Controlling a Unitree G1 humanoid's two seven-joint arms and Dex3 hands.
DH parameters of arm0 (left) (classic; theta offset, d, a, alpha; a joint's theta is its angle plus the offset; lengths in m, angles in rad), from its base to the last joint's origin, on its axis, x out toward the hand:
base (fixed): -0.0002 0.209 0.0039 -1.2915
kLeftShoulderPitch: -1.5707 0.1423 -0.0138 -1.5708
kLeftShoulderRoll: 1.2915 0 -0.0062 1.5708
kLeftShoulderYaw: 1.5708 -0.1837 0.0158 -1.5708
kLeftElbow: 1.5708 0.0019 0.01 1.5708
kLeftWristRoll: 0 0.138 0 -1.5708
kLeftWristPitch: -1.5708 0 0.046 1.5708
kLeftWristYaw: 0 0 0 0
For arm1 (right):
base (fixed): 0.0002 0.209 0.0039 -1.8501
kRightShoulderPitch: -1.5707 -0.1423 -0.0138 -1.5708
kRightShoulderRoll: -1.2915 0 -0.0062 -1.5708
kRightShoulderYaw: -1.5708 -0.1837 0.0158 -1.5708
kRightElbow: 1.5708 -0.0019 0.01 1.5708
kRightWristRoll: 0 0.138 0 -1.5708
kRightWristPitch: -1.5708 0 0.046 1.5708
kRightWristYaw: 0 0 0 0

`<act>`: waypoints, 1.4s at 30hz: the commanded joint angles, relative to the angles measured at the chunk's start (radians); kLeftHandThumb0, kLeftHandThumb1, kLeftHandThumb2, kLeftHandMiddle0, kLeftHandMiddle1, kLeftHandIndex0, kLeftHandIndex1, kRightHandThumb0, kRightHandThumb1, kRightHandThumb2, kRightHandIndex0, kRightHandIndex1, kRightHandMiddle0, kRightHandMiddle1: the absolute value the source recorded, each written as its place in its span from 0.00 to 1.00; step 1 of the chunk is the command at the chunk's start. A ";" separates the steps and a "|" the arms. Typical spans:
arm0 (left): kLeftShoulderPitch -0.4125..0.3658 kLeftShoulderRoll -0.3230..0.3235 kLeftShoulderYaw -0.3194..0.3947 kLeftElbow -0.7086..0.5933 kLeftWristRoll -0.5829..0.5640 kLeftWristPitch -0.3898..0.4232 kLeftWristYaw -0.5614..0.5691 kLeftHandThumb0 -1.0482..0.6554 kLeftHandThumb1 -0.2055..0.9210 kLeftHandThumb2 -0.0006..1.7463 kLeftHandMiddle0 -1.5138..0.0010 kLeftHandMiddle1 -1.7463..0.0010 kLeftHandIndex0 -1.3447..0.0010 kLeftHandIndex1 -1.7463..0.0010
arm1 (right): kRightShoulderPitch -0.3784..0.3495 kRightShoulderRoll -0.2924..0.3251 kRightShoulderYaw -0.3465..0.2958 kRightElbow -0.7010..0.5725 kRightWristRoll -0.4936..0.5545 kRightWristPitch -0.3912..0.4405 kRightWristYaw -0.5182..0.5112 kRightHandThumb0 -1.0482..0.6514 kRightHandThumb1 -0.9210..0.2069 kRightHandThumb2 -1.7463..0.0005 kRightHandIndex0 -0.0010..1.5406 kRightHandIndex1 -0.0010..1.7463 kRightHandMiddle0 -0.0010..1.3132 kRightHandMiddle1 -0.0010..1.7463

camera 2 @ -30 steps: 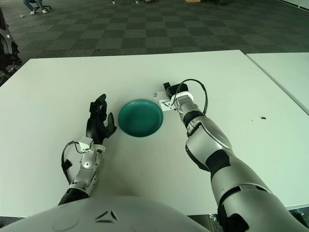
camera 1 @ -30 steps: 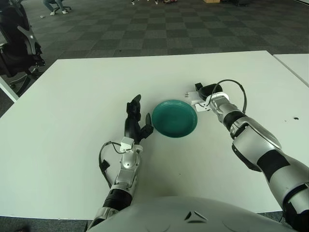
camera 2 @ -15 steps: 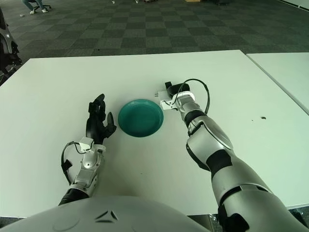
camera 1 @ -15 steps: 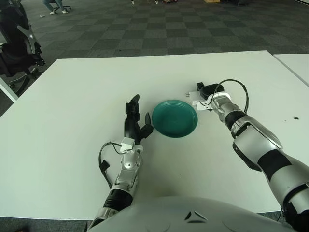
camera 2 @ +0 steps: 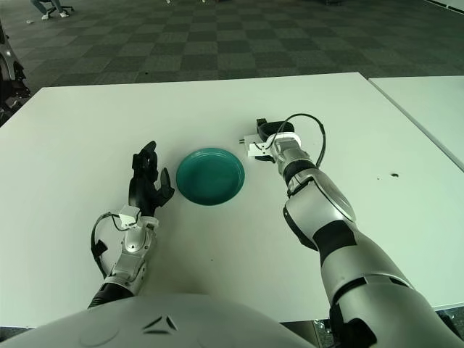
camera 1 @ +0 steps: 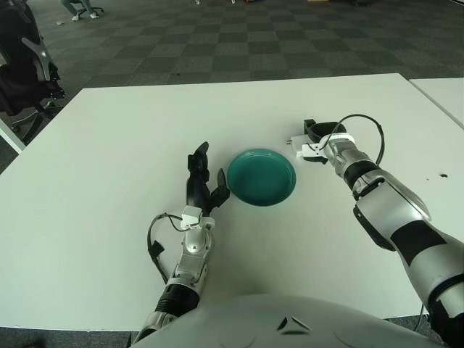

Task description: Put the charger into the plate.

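Charger (camera 1: 303, 148): small white block, right of centre in the frame, just off the right edge of the plate and apart from it; it sits under the right hand, and whether it is lifted off the table or touching it cannot be told.
Plate (camera 1: 262, 176): round teal dish at the middle of the frame, flat on the white table (camera 1: 109, 145), with nothing in it.
Right hand (camera 1: 316, 138): right of the plate and slightly higher in the frame, dark fingers curled around the charger; a black cable (camera 1: 366, 127) loops up from the wrist and back down to the forearm.
Right arm (camera 1: 395, 217): silver and black, running from the lower right corner diagonally up to the hand.
Left hand (camera 1: 201, 180): just left of the plate, near its left rim but not touching it, palm side facing the plate, fingers straight and pointing toward the top of the frame, thumb spread toward the plate, holding nothing.
Left arm (camera 1: 187, 261): rises from the bottom centre-left, with a black cable looping at the wrist.
Second table (camera 1: 442, 98): white corner at the right edge of the frame.
Floor (camera 1: 217, 36): dark chequered carpet across the top.
Chair (camera 1: 25, 69): black, at the upper left edge.
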 commanded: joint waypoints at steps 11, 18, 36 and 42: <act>0.055 -0.118 0.024 0.175 -0.065 -0.062 -0.075 0.15 1.00 0.52 0.82 0.99 0.94 0.51 | -0.074 0.008 -0.036 -0.031 0.026 -0.102 -0.142 0.34 0.51 0.27 0.83 1.00 0.45 1.00; 0.054 -0.148 0.045 0.183 -0.115 -0.086 -0.099 0.20 1.00 0.48 0.76 0.98 0.72 0.25 | -0.083 0.020 -0.033 -0.039 0.021 -0.128 -0.179 0.34 0.53 0.26 0.83 1.00 0.46 1.00; 0.068 -0.153 0.034 0.134 -0.090 -0.029 -0.034 0.25 1.00 0.40 0.74 1.00 0.55 0.18 | -0.075 0.025 -0.001 -0.133 0.013 -0.257 -0.228 0.33 0.54 0.25 0.82 1.00 0.47 1.00; 0.070 -0.147 0.022 0.132 -0.075 -0.026 -0.025 0.23 1.00 0.43 0.77 1.00 0.71 0.29 | -0.047 0.008 0.002 -0.190 0.009 -0.291 -0.218 0.33 0.54 0.24 0.82 1.00 0.47 1.00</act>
